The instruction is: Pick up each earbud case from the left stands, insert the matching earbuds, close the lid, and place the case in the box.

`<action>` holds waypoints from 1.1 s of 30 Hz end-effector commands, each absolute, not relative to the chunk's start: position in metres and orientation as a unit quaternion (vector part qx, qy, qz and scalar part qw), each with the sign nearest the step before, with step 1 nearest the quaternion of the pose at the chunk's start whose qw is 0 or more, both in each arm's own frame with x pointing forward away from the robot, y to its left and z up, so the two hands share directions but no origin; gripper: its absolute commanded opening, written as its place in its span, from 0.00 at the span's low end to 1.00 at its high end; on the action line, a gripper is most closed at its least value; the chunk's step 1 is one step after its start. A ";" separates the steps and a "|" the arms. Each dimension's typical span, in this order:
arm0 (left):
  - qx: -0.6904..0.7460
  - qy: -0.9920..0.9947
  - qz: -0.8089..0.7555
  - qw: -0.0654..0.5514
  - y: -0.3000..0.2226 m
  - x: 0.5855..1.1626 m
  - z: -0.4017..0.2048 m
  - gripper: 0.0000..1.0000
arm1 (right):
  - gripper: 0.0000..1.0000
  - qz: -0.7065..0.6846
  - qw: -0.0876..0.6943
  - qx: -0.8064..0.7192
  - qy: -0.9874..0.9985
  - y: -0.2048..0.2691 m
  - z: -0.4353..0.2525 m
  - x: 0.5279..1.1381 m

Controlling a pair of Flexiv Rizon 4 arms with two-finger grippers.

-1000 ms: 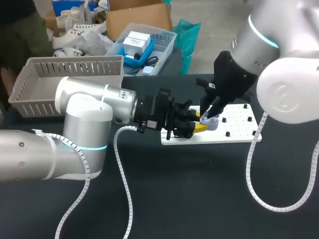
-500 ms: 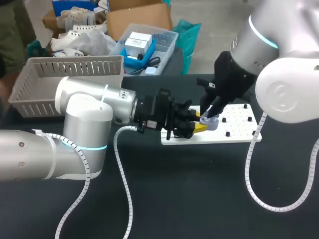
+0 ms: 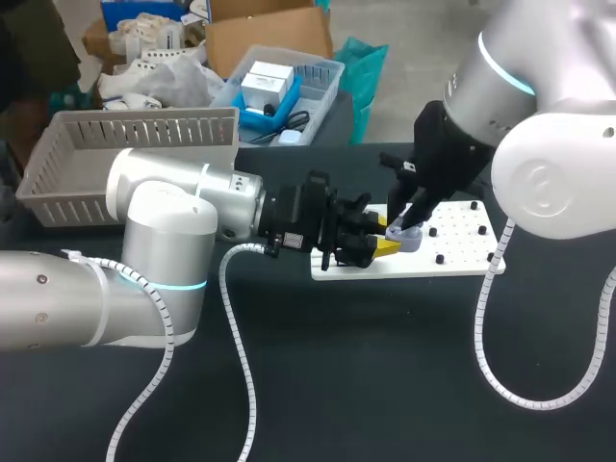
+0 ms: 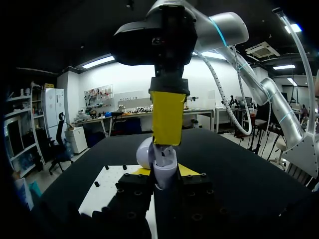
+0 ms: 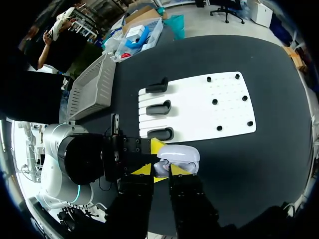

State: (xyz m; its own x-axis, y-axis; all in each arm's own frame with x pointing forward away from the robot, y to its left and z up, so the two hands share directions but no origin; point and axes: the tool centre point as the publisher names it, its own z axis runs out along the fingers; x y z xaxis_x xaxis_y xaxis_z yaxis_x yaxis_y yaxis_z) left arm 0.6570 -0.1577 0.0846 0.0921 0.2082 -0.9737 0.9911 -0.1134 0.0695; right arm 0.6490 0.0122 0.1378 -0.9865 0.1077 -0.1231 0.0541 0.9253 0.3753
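The board (image 3: 462, 245) lies on the worktop (image 3: 337, 375), right of centre, with the stands (image 5: 159, 107) in a row along its left edge. The basket (image 3: 96, 168) sits at the worktop's rear left. Over the board's near side, the earbud case (image 3: 407, 238) is clamped in the left pincer (image 3: 381, 241), which comes in from the left. The right pincer (image 3: 404, 223) is just above the case.

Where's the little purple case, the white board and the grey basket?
earbud case (image 5: 180, 155), right wrist view, on its top.
white board (image 5: 197, 113), right wrist view, on a bare patch.
grey basket (image 3: 144, 128), head view, on its slatted wall.
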 end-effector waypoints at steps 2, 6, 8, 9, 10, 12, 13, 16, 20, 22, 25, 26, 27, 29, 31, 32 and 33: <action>0.596 0.503 -0.447 0.438 -0.157 0.656 0.085 0.00 | 0.00 0.191 0.075 0.043 0.978 0.013 0.137 0.649; 0.596 0.503 -0.447 0.438 -0.157 0.656 0.085 0.00 | 0.00 0.191 0.073 0.042 0.978 0.013 0.136 0.649; 0.596 0.503 -0.447 0.438 -0.157 0.656 0.085 0.00 | 0.00 0.191 0.073 0.042 0.978 0.013 0.135 0.649; 0.596 0.503 -0.447 0.438 -0.157 0.656 0.085 0.00 | 0.00 0.191 0.072 0.042 0.978 0.013 0.134 0.649; 0.596 0.503 -0.447 0.438 -0.157 0.656 0.085 0.00 | 0.00 0.191 0.072 0.042 0.978 0.013 0.134 0.649; 0.596 0.503 -0.447 0.438 -0.157 0.656 0.085 0.00 | 0.00 0.191 0.071 0.042 0.978 0.013 0.134 0.649; 0.596 0.503 -0.447 0.438 -0.157 0.656 0.085 0.00 | 0.00 0.190 0.071 0.042 0.978 0.013 0.134 0.649; 0.596 0.503 -0.447 0.438 -0.157 0.656 0.085 0.00 | 0.07 0.187 0.068 0.045 0.979 0.013 0.133 0.649; 0.596 0.503 -0.447 0.438 -0.157 0.656 0.085 0.00 | 0.26 0.184 0.066 0.046 0.980 0.013 0.132 0.649; 0.596 0.503 -0.447 0.438 -0.157 0.656 0.085 0.00 | 0.30 0.184 0.065 0.046 0.980 0.014 0.132 0.648; 0.596 0.503 -0.447 0.438 -0.157 0.656 0.085 0.00 | 0.31 0.184 0.065 0.046 0.980 0.014 0.133 0.648; 0.596 0.503 -0.447 0.438 -0.157 0.656 0.085 0.00 | 0.31 0.185 0.066 0.047 0.979 0.015 0.133 0.647; 0.596 0.503 -0.447 0.438 -0.157 0.656 0.085 0.00 | 0.30 0.186 0.066 0.047 0.979 0.015 0.134 0.647; 0.596 0.503 -0.447 0.438 -0.157 0.656 0.085 0.00 | 0.29 0.188 0.067 0.047 0.979 0.015 0.136 0.646; 0.596 0.503 -0.447 0.438 -0.157 0.656 0.085 0.00 | 0.29 0.190 0.067 0.045 0.978 0.016 0.139 0.643; 0.596 0.503 -0.447 0.438 -0.157 0.656 0.085 0.00 | 0.29 0.192 0.065 0.045 0.978 0.016 0.140 0.642; 0.596 0.503 -0.447 0.438 -0.157 0.656 0.085 0.00 | 0.30 0.193 0.064 0.044 0.978 0.016 0.142 0.640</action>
State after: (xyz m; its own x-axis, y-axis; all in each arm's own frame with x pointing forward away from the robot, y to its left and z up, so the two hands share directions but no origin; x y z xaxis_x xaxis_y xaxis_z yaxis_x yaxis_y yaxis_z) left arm 0.6570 -0.1578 0.0846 0.0921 0.2082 -0.9737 0.9911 -0.1134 0.0695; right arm 0.6450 0.0175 0.1375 -0.9878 0.1116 -0.1091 0.0620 0.9223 0.3815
